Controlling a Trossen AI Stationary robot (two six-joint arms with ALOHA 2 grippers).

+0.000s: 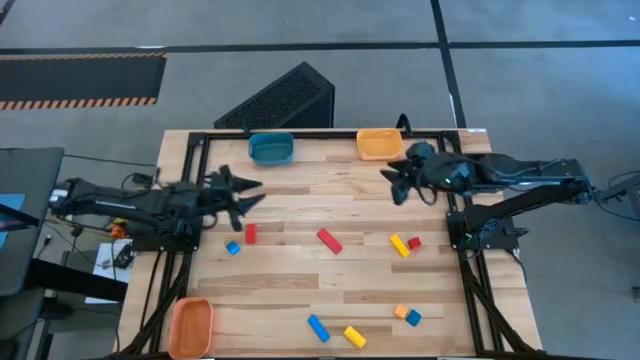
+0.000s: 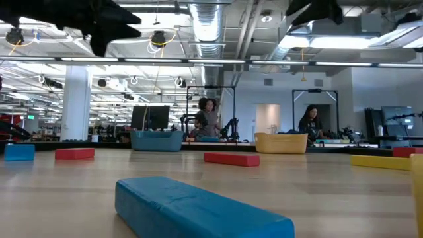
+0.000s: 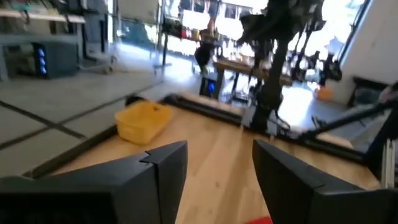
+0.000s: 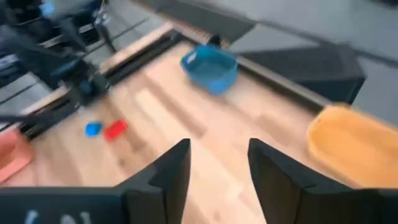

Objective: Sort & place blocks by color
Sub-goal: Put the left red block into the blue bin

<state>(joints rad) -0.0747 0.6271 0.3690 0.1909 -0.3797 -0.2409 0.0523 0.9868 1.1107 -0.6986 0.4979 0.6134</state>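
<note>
Left gripper [image 1: 247, 197] and right gripper [image 1: 392, 183] hover with fingers parted, holding nothing — no pick begun. Blocks, e.g. red bar [image 1: 329, 240], lie scattered toward 6 o'clock.

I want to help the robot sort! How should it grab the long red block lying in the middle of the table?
Grip the long red block across its narrow width, at the middle of its length, coming straight down from above. It lies flat and slanted on the wooden table, so the fingers should turn to match. Nothing crowds it. Both the left gripper and the right gripper hover open, holding nothing.
</note>
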